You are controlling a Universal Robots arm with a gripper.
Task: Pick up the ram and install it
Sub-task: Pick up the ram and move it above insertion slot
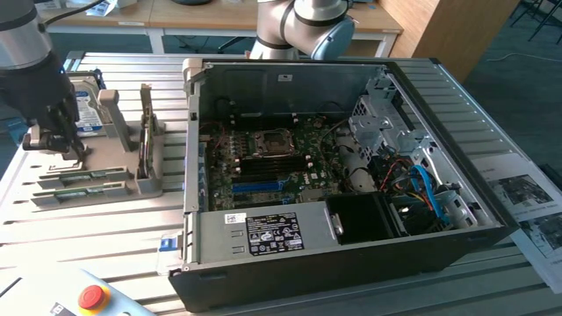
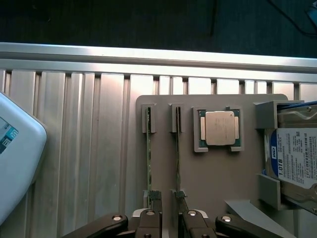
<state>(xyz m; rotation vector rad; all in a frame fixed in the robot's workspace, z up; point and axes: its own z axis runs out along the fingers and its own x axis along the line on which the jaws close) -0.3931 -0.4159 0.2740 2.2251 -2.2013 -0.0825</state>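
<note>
Two green ram sticks stand on edge in slots of a grey holder (image 2: 218, 183), one (image 2: 148, 158) beside the other (image 2: 178, 158). In the exterior view they lie at the holder's near end, the farther stick (image 1: 83, 176) behind the nearer one (image 1: 79, 193). My gripper (image 1: 63, 146) hangs just above the holder, over the sticks' end. In the wrist view the gripper (image 2: 171, 220) is open, with one finger (image 2: 148, 223) over the first stick's line and the other finger (image 2: 193, 223) past the second. It holds nothing.
A square silver processor (image 2: 220, 128) and a hard drive (image 2: 297, 156) sit on the same holder. The open computer case (image 1: 491, 217) with its motherboard (image 1: 272, 161) fills the exterior view's middle. A white pendant (image 2: 15, 148) with a red stop button (image 1: 92, 297) lies near. Papers (image 1: 527, 197) lie at the exterior view's right.
</note>
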